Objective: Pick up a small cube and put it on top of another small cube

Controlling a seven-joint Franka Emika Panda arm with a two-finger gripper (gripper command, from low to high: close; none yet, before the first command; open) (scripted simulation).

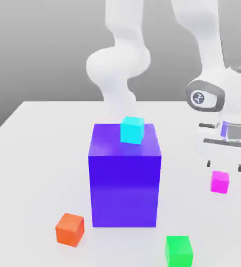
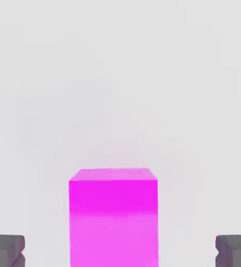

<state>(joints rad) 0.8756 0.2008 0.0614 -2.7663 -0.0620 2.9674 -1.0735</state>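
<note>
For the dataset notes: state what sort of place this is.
Probably a simulated tabletop test scene, not a real room: a plain white table, flat-coloured blocks such as the big blue block and pink cube, and a blank grey backdrop.

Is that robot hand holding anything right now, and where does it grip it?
Nothing is held. The gripper hangs open above the pink cube, its fingers apart from the cube's sides.

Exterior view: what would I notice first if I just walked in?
Probably the big blue-violet block in the middle of the table, with a cyan cube on top. Next, the white arm's open gripper hanging just over the small magenta cube at the exterior view's right.
</note>
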